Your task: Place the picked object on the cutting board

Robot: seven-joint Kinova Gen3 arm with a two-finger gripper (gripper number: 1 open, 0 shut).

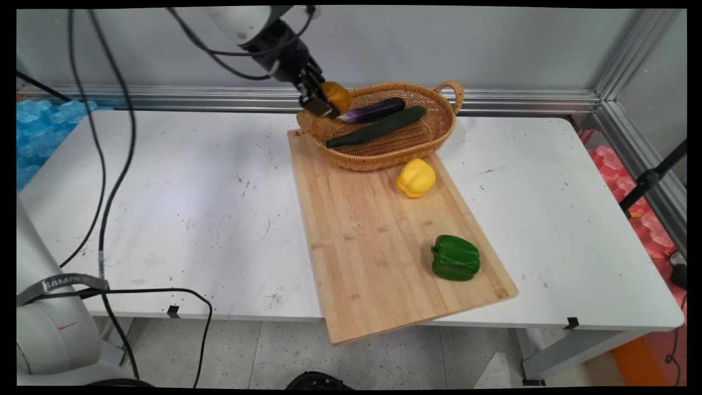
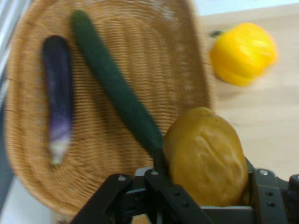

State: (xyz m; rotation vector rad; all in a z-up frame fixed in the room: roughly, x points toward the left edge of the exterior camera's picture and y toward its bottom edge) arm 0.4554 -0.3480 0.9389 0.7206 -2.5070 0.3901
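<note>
Nearest to you, the cutting board [image 1: 378, 241] juts over the bench [image 1: 181, 203] front edge, with a green pepper [image 1: 455, 258] toward its near right side and a yellow pepper [image 1: 416, 178] farther back, just in front of the basket [image 1: 395, 148]. You'll find the gripper [image 1: 323, 101] raised over the basket's left rim, pinching a brownish-yellow potato [image 1: 335, 96]; in the hand view the potato [image 2: 205, 156] sits clamped between the black fingers [image 2: 268, 191], filling the gap. Inside the basket [image 2: 163, 56] lie an eggplant [image 2: 58, 93] and a cucumber [image 2: 114, 81], side by side and close to each other at the right ends. Both run long axis left to right across the basket in the main view, tilted up toward the right. The potato hangs just above the cucumber's and eggplant's left ends, so the open weave lies to the gripper's right and toward you.
</note>
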